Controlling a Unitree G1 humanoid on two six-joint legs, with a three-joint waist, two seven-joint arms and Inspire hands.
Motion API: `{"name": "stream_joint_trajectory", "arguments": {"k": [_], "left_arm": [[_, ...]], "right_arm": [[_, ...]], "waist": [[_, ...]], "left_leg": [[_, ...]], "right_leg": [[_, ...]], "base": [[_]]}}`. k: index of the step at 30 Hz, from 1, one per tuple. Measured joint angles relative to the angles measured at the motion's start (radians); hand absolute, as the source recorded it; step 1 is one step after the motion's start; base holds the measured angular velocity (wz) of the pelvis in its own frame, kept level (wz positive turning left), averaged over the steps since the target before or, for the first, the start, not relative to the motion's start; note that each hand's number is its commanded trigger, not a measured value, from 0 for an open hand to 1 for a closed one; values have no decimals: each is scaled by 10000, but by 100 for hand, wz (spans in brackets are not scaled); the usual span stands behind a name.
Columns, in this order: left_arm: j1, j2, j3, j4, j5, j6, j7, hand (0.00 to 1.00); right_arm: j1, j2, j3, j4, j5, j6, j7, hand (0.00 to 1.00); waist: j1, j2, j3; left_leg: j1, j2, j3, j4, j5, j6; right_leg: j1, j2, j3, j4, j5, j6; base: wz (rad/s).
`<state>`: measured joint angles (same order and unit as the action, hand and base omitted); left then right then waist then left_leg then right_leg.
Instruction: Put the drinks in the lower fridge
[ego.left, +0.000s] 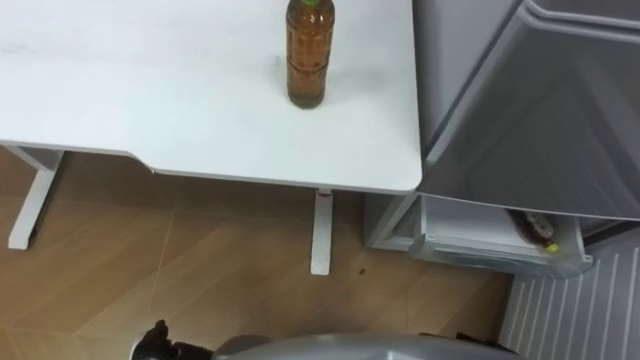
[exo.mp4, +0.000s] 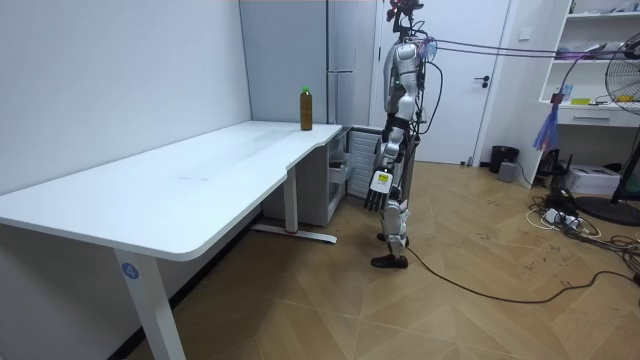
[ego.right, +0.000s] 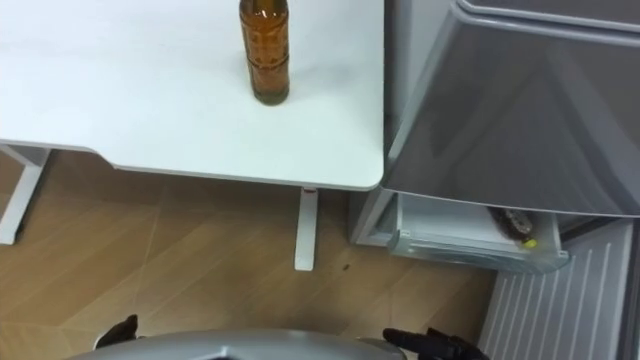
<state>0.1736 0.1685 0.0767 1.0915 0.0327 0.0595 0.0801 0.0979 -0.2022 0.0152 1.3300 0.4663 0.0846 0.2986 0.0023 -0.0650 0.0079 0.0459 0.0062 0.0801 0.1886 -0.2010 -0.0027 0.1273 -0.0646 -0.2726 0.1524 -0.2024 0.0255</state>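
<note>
the left hand (exo.mp4: 377, 198) hangs by the robot's side, fingers too small to read. an amber plastic drink bottle with a green cap (ego.left: 306, 55) stands upright on the white rectangular table (ego.left: 150, 110), near its right edge. beside it, the grey metal fridge (ego.left: 540, 110) has its white lower drawer (ego.left: 490, 252) pulled out, with a dark bottle (ego.left: 535, 228) lying inside. the right hand (ego.right: 432, 343) sits low and i cannot tell its fingers' state.

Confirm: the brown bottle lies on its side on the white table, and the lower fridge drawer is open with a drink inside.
One error: the brown bottle stands upright on the white table, as the left eye view shows. The lower fridge drawer is open with a drink inside.
</note>
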Motion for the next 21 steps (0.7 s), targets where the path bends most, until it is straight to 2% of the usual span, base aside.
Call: {"name": "stream_joint_trajectory", "arguments": {"k": [8, 13, 16, 19, 21], "left_arm": [[0, -27, -16, 84, -12, 36, 237, 0], [-67, -39, -15, 54, -63, 58, 266, 0], [-89, -55, -13, 41, -467, 77, 286, 0], [-99, -55, 16, 65, -1177, 141, 372, 0], [-41, -85, 304, 99, -2253, 154, 481, 0]], "right_arm": [[0, 88, 92, -45, -19, -1, -513, 0], [-3, 96, 43, -60, -16, -1, -662, 0], [2, 86, 40, -89, -16, 4, -732, 0], [-3, 76, -25, -105, -82, 15, -767, 0], [-2, 73, -210, -109, -332, 14, -764, 0]], "waist": [[24, 57, 3], [-23, 170, -34], [-71, 256, -73], [-92, 352, -76], [-117, 387, -69]], "left_leg": [[288, 64, -14, 5, -115, -25], [191, 136, -14, 174, -240, -41], [190, 139, -15, 168, -240, -42], [193, 140, -8, 165, -240, -43], [277, 138, -3, 145, -239, -43]], "right_leg": [[159, 108, 288, -7, 31, -48], [132, 191, 378, -5, 68, -96], [119, 195, 378, -11, 68, -97], [127, 194, 380, -11, 68, -97], [158, 192, 372, -11, 67, -96]], "base": [[-11], [-9], [0], [0], [-2]]}}
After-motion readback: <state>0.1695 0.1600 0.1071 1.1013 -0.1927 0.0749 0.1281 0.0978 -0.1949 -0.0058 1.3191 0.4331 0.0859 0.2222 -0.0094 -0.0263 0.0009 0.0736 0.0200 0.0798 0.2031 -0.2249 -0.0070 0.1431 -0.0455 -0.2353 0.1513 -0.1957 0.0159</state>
